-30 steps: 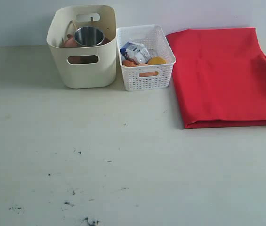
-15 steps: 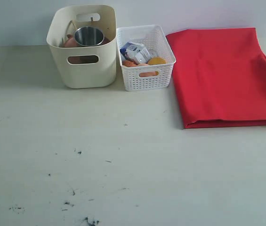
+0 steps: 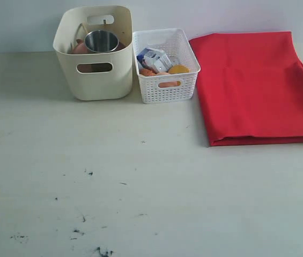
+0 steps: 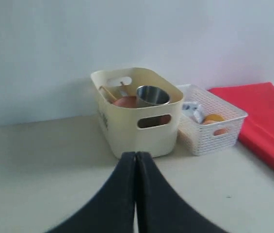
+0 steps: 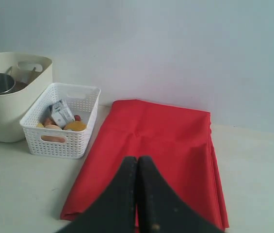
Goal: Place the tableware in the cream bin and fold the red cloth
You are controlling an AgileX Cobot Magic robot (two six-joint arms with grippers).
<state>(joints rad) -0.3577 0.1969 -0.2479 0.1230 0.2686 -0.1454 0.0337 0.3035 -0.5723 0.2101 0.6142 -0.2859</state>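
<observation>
The cream bin (image 3: 95,56) stands at the back left of the table and holds the tableware: a steel cup (image 3: 101,40), a brownish plate or bowl edge (image 3: 79,48) and wooden sticks leaning on its wall. The same bin (image 4: 137,111) and cup (image 4: 152,95) show in the left wrist view. At the back right lies the red cloth (image 3: 256,85), folded into a flat rectangle, and the cloth (image 5: 161,145) shows again in the right wrist view. My left gripper (image 4: 136,156) is shut and empty, short of the bin. My right gripper (image 5: 137,160) is shut and empty short of the cloth. Neither arm appears in the exterior view.
A white lattice basket (image 3: 165,67) with a milk carton, a yellow item and orange food stands between the bin and the cloth. A plain wall runs behind all three. Dark specks mark the pale tabletop (image 3: 87,214) near the front.
</observation>
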